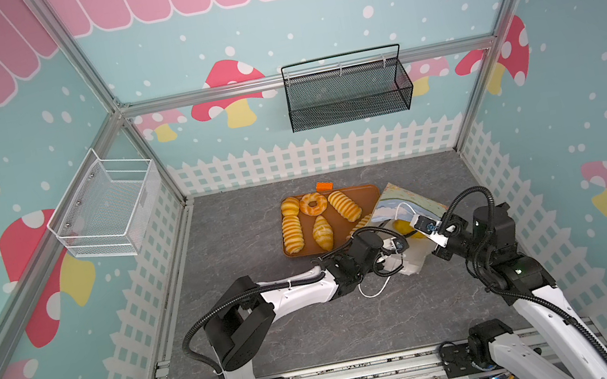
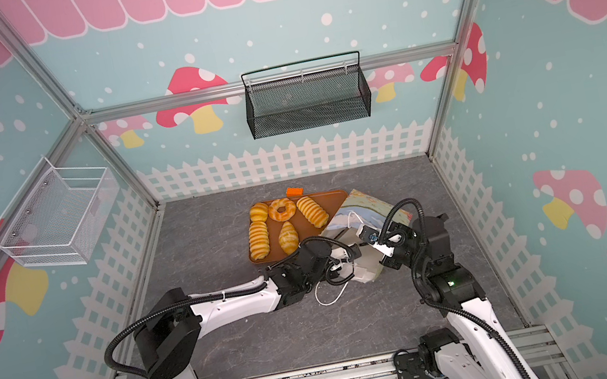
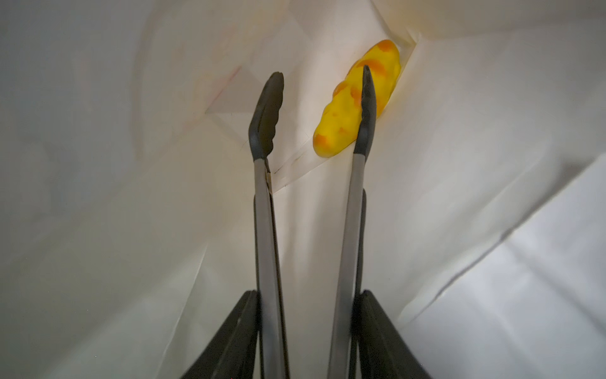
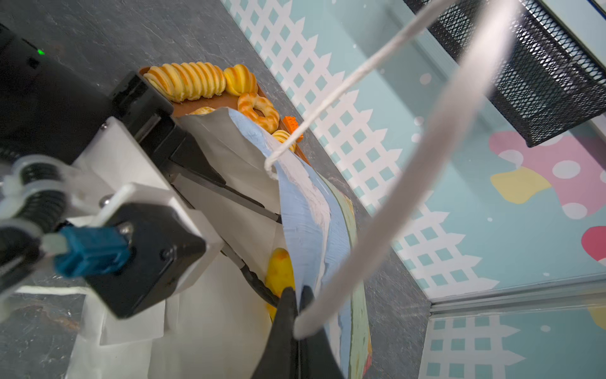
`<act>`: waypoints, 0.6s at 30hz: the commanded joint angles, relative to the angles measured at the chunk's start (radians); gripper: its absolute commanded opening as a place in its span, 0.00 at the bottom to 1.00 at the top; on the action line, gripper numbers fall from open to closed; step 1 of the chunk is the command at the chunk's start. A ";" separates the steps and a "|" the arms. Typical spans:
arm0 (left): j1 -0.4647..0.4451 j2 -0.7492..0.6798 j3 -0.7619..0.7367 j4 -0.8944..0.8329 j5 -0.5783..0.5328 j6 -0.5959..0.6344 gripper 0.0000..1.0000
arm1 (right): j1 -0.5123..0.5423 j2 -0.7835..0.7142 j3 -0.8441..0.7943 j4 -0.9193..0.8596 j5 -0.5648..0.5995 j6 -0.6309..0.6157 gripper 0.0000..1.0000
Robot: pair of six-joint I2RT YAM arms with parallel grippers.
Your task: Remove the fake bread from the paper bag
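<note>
**Surface** (image 1: 255, 334): grey, stone-patterned. Both my arms reach out over it.

**Left pincer** (image 3: 308, 295): clamped on a pair of tongs (image 3: 265, 229), which are pushed deep into the paper bag (image 1: 406, 197). The tong arms stand apart. One black tip crosses in front of the yellow roll and the other is clear of it to the side, so the tips are not closed on it.

**Yellow roll** (image 3: 344, 101): lies in the bag's far corner, against the white lining.

**Right pincer** (image 4: 297, 292): fingers pinched together on the bag's upper edge, beside a white cord handle (image 4: 410, 197). The printed panel is raised.

**Paper bag**: on its side, its far end over the tray's right corner. I see a second handle (image 1: 374, 292) trailing on the surface.

**Tray** (image 1: 367, 192): orange-brown and flat. It carries:
- a bun (image 1: 289, 206)
- a doughnut (image 1: 313, 204)
- a long roll (image 1: 292, 233)
- a second long roll (image 1: 344, 205)
- a croissant (image 1: 322, 232)
- a half-hidden roll (image 1: 358, 225) by the bag

**Orange block** (image 1: 324, 186): at the tray's far edge.

**White basket** (image 1: 107, 208): on the left wall.

**Black basket** (image 1: 347, 90): on the back wall.
</note>
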 commanded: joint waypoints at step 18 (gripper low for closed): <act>-0.011 0.137 0.223 -0.211 -0.038 0.218 0.47 | 0.005 0.040 0.056 -0.103 -0.128 -0.124 0.00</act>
